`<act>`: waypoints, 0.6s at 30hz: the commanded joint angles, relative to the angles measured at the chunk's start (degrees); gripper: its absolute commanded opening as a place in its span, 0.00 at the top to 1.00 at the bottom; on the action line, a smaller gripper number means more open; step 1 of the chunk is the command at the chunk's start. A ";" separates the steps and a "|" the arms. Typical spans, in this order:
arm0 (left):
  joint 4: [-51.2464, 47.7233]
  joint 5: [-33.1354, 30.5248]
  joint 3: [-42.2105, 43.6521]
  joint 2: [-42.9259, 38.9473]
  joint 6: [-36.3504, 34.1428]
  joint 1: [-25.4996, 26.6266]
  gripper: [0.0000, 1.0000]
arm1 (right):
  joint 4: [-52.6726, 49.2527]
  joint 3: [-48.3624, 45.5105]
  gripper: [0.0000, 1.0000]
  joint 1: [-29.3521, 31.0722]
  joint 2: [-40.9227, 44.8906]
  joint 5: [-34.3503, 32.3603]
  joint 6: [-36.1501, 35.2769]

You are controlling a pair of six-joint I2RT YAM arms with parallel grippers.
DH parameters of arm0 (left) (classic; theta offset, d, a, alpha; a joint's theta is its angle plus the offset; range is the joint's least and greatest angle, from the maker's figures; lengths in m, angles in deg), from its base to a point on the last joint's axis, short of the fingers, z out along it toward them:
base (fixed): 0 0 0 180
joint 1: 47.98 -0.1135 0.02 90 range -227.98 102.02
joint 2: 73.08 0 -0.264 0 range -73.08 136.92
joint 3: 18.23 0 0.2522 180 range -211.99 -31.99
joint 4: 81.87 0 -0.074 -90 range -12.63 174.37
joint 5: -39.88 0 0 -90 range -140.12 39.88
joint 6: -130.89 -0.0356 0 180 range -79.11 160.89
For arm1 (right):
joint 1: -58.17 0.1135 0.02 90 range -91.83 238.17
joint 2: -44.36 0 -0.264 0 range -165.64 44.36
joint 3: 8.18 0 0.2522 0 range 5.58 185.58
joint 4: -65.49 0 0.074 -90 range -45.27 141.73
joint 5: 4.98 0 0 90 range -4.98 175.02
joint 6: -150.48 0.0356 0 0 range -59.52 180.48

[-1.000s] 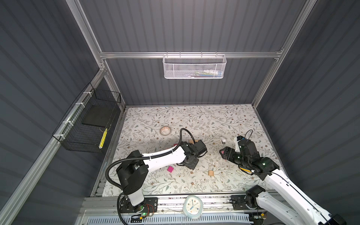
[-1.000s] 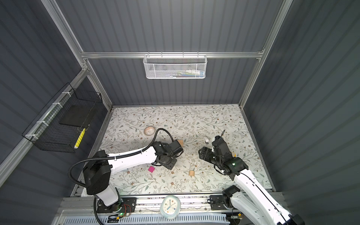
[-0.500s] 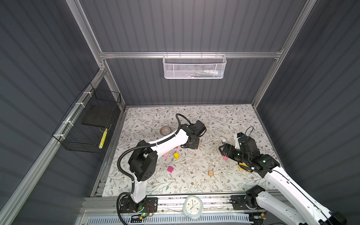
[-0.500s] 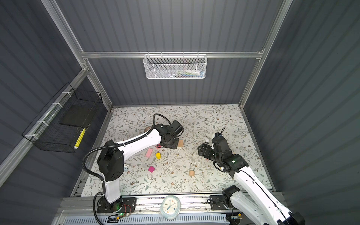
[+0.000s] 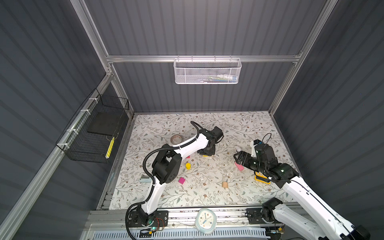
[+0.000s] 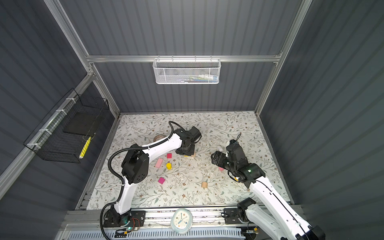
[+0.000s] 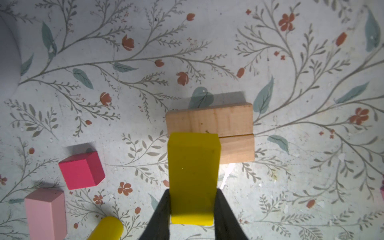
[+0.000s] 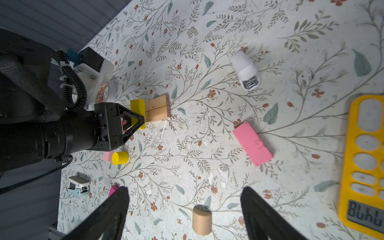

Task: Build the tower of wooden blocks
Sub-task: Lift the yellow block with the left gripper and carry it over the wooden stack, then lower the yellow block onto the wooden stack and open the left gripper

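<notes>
Left wrist: left hand [image 7: 193, 194] grips yellow bar [image 7: 194, 166] beside tan bars [image 7: 209, 120].

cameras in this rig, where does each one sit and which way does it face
Both top views: high over the front rail, looking down on the table; left arm and right arm show.
Left wrist: on the left arm, looking down past the left gripper, shut on the yellow bar, at the tan blocks.
Right wrist: on the right arm, looking over the table; open right gripper shows.
Shared by wrist views: yellow bar, tan blocks.
</notes>
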 commanded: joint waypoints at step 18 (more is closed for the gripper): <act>-0.42 3.26 -3.43 3.71 4.63 -1.05 1.00 | 0.54 0.18 0.13 -0.58 -0.07 0.03 -0.35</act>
